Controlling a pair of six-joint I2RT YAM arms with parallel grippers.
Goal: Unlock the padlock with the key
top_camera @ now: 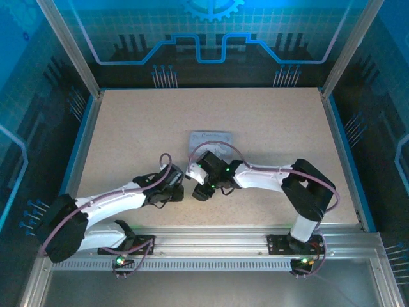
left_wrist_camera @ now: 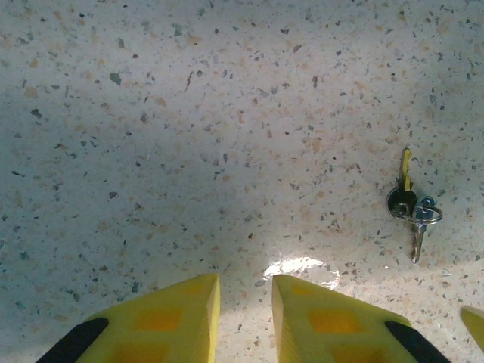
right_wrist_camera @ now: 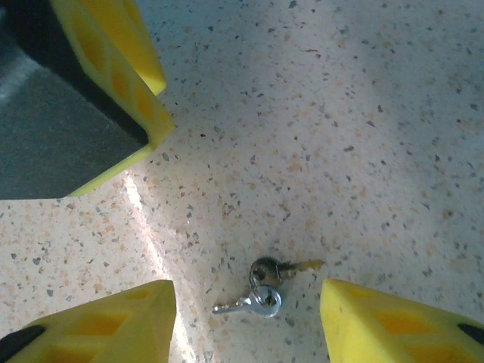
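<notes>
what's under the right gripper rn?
Two small keys on a ring, lying flat on the speckled table between the open fingers of the right gripper. In the top view the right arm covers that spot.

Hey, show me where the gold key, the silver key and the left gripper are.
gold key (right_wrist_camera: 302, 266): right wrist view, on its blade.
silver key (right_wrist_camera: 233, 305): right wrist view, on its blade.
left gripper (left_wrist_camera: 246, 287): left wrist view, midway between its yellow fingertips.

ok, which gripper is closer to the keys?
Right. The keys lie between the right gripper's open fingers. The left gripper sits off to one side; the keys are ahead and to its right, outside its fingers.
</notes>
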